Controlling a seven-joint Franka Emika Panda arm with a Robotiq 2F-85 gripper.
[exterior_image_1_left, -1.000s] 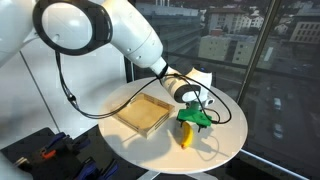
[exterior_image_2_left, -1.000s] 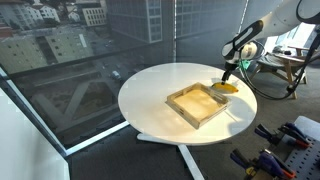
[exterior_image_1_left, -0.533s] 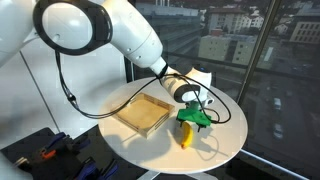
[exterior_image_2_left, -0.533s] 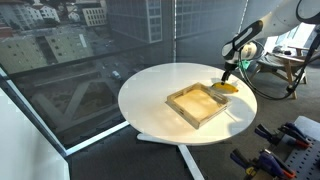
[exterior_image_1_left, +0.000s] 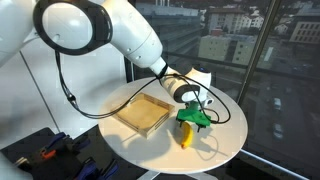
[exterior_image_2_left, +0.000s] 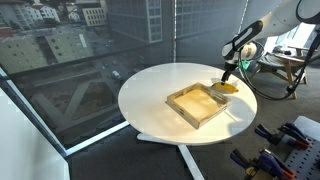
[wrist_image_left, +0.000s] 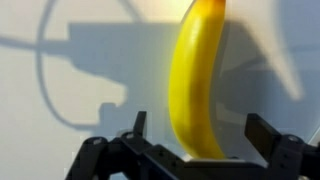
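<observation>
Pincer: one gripper (wrist_image_left: 197, 132), jaws spread fully wide, gripping nothing. In the wrist view one finger stands on each side of the fruit, with clear gaps between pads and peel. Whether it touches the peel from above cannot be told.

Count: one banana (wrist_image_left: 195, 80), one wooden tray (exterior_image_2_left: 200, 104), one round white table (exterior_image_2_left: 150, 100).

Position: the banana (exterior_image_2_left: 225, 88) lies flat on the table directly beneath the gripper (exterior_image_2_left: 228, 78), just right of the tray and close to the table's right rim. Little surface remains beyond it on that side.

Open room: bare tabletop lies left of and nearer than the tray in an exterior view.

Orientation: in the wrist view the banana's long axis runs from bottom to top, crosswise to the line between the fingers, and bows slightly to the left.
</observation>
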